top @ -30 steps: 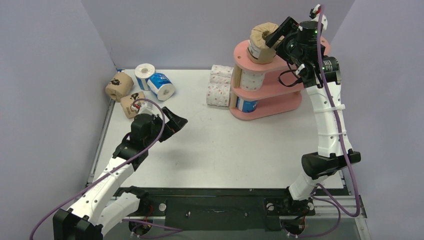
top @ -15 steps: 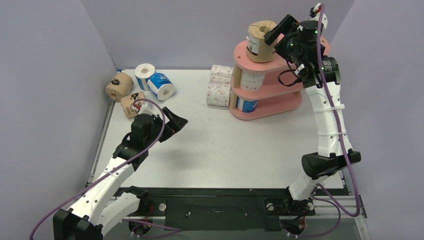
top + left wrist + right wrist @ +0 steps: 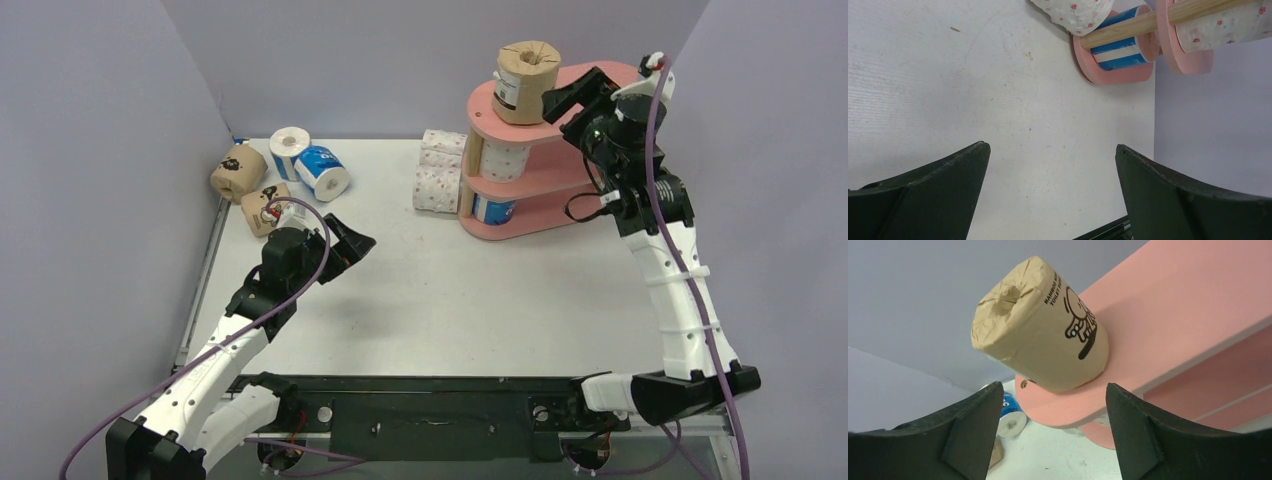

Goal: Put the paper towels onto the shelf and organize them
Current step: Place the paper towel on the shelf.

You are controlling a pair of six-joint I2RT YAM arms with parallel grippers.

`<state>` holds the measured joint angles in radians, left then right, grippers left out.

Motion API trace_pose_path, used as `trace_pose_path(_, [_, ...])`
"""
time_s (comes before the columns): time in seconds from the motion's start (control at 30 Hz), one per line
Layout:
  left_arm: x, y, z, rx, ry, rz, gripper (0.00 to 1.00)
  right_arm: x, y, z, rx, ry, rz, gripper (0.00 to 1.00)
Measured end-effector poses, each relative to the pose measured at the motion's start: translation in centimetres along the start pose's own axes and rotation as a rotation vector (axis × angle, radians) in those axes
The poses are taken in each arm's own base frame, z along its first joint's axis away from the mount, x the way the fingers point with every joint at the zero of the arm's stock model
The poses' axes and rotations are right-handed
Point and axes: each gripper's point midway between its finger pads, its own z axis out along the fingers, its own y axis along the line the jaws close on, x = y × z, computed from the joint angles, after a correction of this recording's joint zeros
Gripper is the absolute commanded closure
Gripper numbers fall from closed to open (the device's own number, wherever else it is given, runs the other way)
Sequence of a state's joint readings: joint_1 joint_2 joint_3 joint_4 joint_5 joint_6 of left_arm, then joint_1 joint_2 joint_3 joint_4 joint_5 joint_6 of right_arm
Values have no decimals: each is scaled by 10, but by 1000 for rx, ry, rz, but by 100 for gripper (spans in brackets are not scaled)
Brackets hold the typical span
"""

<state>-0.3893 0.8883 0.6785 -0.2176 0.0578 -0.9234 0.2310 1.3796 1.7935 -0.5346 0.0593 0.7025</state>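
Note:
The pink shelf [image 3: 560, 208] stands at the back right. One brown toilet paper roll [image 3: 526, 70] stands upright at the left end of its top board [image 3: 1173, 315]. My right gripper [image 3: 575, 95] is open just right of that roll [image 3: 1040, 352], apart from it. A pink-dotted roll [image 3: 505, 158] sits on the middle tier and a blue one [image 3: 493, 210] on the bottom tier. My left gripper [image 3: 350, 243] hangs open over the table's left side with nothing between its fingers. Two brown rolls [image 3: 238, 172] and two blue rolls [image 3: 323, 172] lie at the back left.
Several pink-dotted rolls [image 3: 438, 175] are stacked against the shelf's left end; one of them [image 3: 1075, 12] shows in the left wrist view beside the bottom board [image 3: 1108, 75]. Grey walls close in the back and both sides. A black rail [image 3: 430, 400] runs along the near edge.
My right gripper pulled back from the brown roll to the right. The roll, tilted before, now stands upright on the top board. The left arm has not moved.

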Motion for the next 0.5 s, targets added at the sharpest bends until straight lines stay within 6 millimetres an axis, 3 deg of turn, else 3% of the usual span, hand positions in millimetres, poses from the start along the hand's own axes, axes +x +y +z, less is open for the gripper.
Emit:
trace_pose_path(0.17, [-2, -3, 0, 10, -7, 1, 3, 6, -13, -13, -37, -60, -19, 33])
trace_pose_path(0.3, [-3, -5, -3, 20, -15, 2, 4, 2, -22, -3, -71, -100, -17, 39])
trace_pose_path(0.5, [-3, -3, -6, 27, -23, 5, 4, 16, -32, 15, -116, -75, -20, 42])
